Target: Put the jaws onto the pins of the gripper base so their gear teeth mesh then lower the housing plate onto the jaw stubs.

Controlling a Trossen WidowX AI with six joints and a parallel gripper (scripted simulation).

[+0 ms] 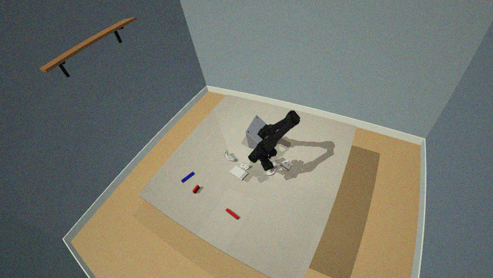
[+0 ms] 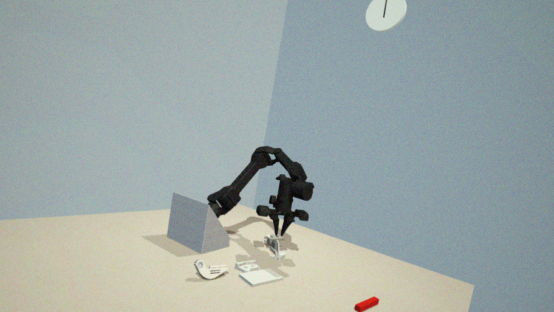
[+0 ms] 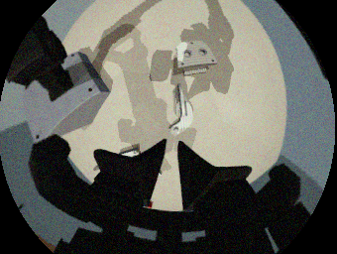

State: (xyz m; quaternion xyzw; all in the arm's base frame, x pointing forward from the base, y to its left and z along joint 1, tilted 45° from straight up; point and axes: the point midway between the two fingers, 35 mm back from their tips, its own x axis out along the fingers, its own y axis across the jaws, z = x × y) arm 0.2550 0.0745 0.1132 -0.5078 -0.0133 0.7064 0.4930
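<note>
My gripper [image 2: 279, 234] [image 3: 171, 143] points down with a narrow gap between its fingertips and nothing seen between them. One white jaw [image 1: 270, 172] [image 2: 276, 247] [image 3: 186, 118] stands below and just ahead of the fingertips in the wrist view. The grey-white housing plate with two round holes [image 1: 286, 165] [image 3: 197, 59] lies past that jaw. The other jaw [image 1: 230, 156] [image 2: 212, 272] lies apart, nearer the arm's mount. The gripper base with small pins [image 1: 245, 165] [image 2: 246, 266] lies between the jaws, beside a flat white slab [image 1: 238, 172] [image 2: 260, 277]; whether they are joined is unclear. Neither jaw is on it.
A grey wedge mount [image 1: 255, 129] [image 2: 188, 224] [image 3: 74, 106] carries the arm. A blue bar [image 1: 188, 177], a small red block [image 1: 195, 189] and a red bar [image 1: 232, 213] [image 2: 366, 304] lie farther out on the table. The arm's shadow crosses the housing plate.
</note>
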